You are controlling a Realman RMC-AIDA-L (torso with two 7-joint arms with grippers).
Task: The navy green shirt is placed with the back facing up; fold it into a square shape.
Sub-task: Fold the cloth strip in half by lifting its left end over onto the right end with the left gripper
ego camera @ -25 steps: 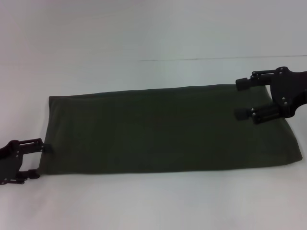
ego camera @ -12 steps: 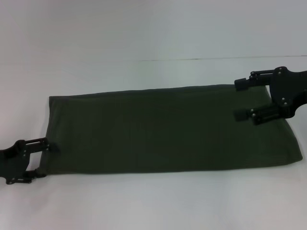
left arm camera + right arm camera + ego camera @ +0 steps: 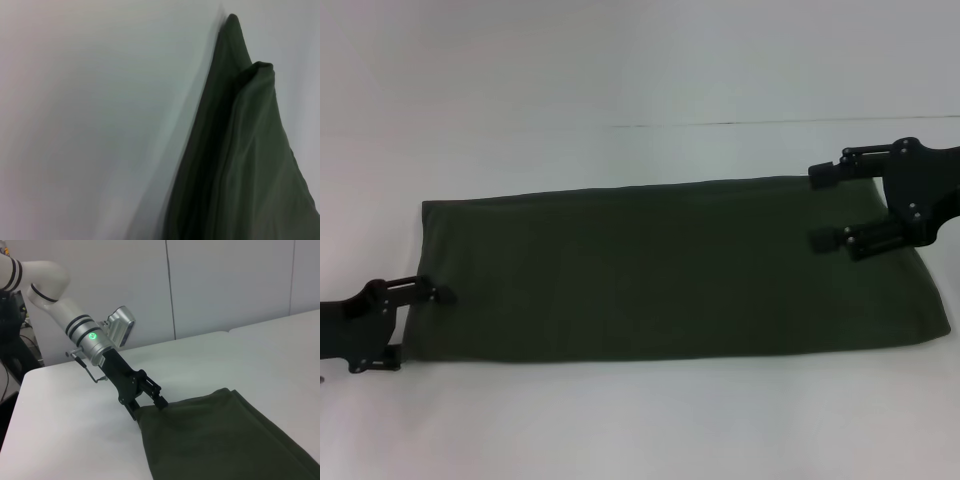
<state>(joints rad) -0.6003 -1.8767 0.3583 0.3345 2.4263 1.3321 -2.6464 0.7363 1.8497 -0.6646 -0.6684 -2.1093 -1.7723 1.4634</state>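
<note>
Since 1 second ago the left gripper (image 3: 423, 322) has slid in from the table's left edge toward the shirt, so that its upper finger (image 3: 428, 293) now lies over the cloth rather than just off its end; the right gripper has kept its place.

At the left, that gripper sits at the near left corner of the shirt (image 3: 670, 270), with one finger above the fabric and the other (image 3: 382, 356) low beside the shirt's edge. Its jaws stand apart with the shirt's edge between them, and they have not yet pinched the cloth. The left wrist view shows only folded green cloth (image 3: 245, 165) rising to a point against the white table (image 3: 90, 125).

Across the middle, the shirt lies flat on the white table (image 3: 640, 420) as 1 long, narrow band running from left to right, plain dark olive green, with no lettering showing.

At the right, the right gripper (image 3: 822, 207) hovers over the far right end of the shirt, its 2 fingers spread wide and holding nothing.
</note>
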